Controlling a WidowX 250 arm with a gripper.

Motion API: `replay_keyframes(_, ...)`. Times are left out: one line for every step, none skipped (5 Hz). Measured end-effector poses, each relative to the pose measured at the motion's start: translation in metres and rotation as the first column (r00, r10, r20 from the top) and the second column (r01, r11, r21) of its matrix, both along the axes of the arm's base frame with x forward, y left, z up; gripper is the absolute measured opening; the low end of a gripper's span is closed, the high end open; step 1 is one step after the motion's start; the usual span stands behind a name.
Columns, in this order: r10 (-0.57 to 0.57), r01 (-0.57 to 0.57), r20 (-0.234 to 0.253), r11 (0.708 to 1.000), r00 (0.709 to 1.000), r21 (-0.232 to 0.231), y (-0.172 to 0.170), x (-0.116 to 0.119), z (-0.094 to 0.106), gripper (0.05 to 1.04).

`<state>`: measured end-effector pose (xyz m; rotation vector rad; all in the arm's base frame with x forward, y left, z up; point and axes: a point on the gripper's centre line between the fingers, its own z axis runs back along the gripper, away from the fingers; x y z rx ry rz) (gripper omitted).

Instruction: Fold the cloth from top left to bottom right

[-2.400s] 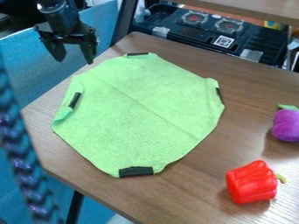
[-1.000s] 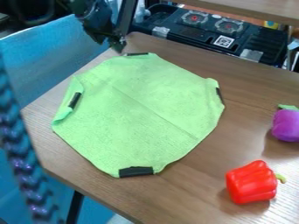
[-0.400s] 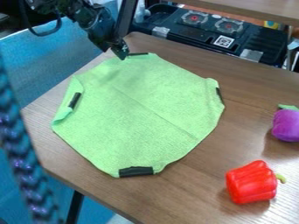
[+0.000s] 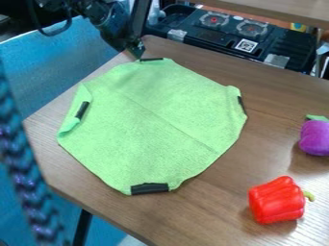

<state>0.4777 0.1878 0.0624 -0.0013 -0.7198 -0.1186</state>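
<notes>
The black gripper hangs at the upper left, its tip beside the cloth's top edge near the upper black strip; touching or just above it, I cannot tell. The light green cloth lies spread over the wooden table, with a faint crease running diagonally across its middle. Black strips mark its top, left, right and bottom edges. At the left its edge is turned in a little, and the right corner is slightly lifted.
A red toy pepper rests on the table at the lower right, and a purple toy vegetable at the right edge. Behind the table stands a dark toy stove. A blurred braided object runs down the left side.
From the far upper left the gripper has moved right and turned to the cloth's top edge, dipped lower, then risen slightly. The cloth looks unchanged.
</notes>
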Motion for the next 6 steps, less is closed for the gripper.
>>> replay_keyframes(-0.001,0.001,-0.012,1.000,1.000,-0.005,-0.006,0.008,-0.007,0.999)
replay_keyframes(0.005,-0.005,0.001,1.000,1.000,0.004,-0.007,0.016,-0.004,0.999)
replay_keyframes(0.004,-0.004,-0.012,1.000,1.000,-0.004,-0.013,0.024,-0.014,0.999)
replay_keyframes(-0.001,0.001,-0.014,1.000,1.000,-0.001,-0.017,0.030,-0.018,0.999)
replay_keyframes(0.004,-0.004,-0.021,1.000,1.000,-0.003,-0.018,0.035,-0.026,0.990)
replay_keyframes(0.019,-0.019,-0.034,1.000,0.999,0.006,-0.018,0.039,-0.032,0.892)
